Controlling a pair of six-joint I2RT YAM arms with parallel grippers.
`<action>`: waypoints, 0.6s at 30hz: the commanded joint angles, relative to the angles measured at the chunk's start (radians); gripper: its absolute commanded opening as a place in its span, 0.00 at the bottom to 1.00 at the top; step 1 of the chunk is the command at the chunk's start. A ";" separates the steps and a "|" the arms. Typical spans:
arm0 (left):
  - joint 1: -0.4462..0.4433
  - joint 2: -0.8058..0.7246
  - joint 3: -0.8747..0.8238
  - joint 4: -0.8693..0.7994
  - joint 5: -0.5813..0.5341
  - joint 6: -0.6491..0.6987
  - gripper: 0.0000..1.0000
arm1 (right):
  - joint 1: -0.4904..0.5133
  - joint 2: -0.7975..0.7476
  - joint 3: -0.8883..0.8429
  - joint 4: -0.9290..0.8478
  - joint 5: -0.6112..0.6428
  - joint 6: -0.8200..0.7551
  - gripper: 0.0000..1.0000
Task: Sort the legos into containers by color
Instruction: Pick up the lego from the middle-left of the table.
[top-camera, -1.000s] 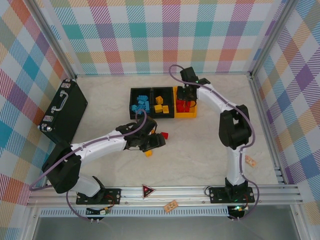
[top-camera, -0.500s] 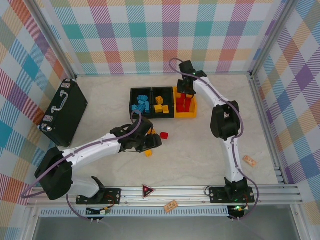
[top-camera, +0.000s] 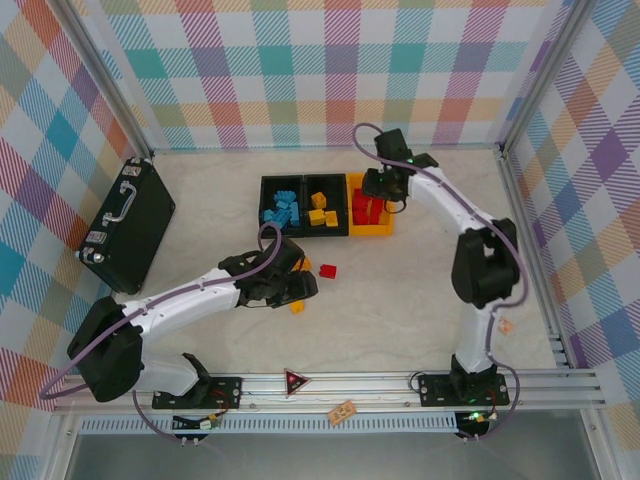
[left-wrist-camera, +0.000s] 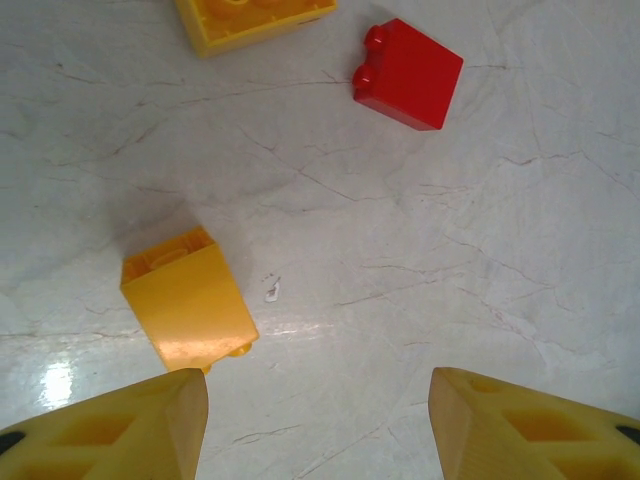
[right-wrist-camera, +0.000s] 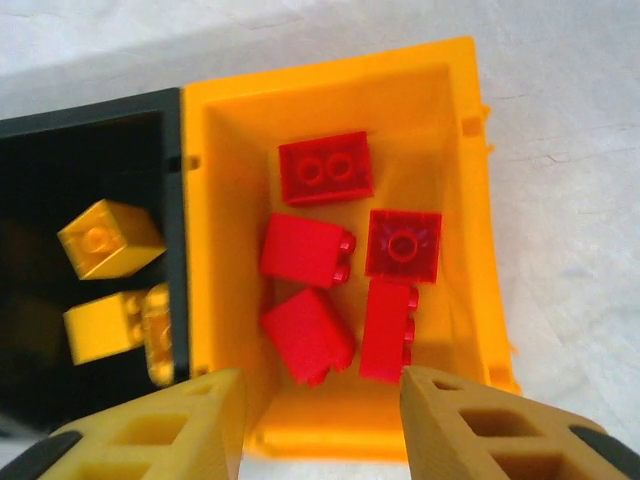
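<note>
rail along the bottom edge of the top view, small tan wooden block (top-camera: 342, 410) lying on it. second tan block (top-camera: 503, 324) low right on the table (top-camera: 400, 300), beside the right arm's upright link.

left gripper (left-wrist-camera: 315, 425) low over the table, centre-left of the top view. jaws roughly half parted, nothing between them. in the left wrist view a yellow-orange brick (left-wrist-camera: 188, 302) lies tipped on its side just beyond the finger (left-wrist-camera: 140, 425) at lower left of the frame; cannot tell if they touch. loose red brick (left-wrist-camera: 408, 72) at upper right of that frame, studs facing left, well apart from the fingers. another yellow-orange piece (left-wrist-camera: 255, 15) cut off by the top edge.

beyond these, three joined bins in a row, centre of the top view:
- left black bin (top-camera: 264, 200): blue bricks (top-camera: 283, 210) piled inside.
- middle black bin (top-camera: 326, 233): yellow bricks (right-wrist-camera: 108, 238) inside.
- yellow-orange bin (right-wrist-camera: 440, 120), right end: five red bricks (right-wrist-camera: 325, 168) inside, some flat, some on their sides.

right gripper (right-wrist-camera: 320, 425) hangs above the near wall of the yellow-orange bin, at the right end of the row. jaws partly open, empty.

large black case (top-camera: 130, 220) with silver handle at far left of the top view, well apart from the bins.
</note>
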 joint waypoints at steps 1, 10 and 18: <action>-0.012 -0.023 -0.018 -0.053 -0.035 -0.012 0.60 | 0.017 -0.121 -0.105 0.077 -0.055 0.005 0.45; -0.012 0.011 -0.015 -0.096 -0.070 -0.031 0.60 | 0.043 -0.388 -0.419 0.136 -0.147 0.027 0.51; -0.012 0.110 0.008 -0.083 -0.070 -0.043 0.61 | 0.084 -0.560 -0.619 0.154 -0.221 0.058 0.55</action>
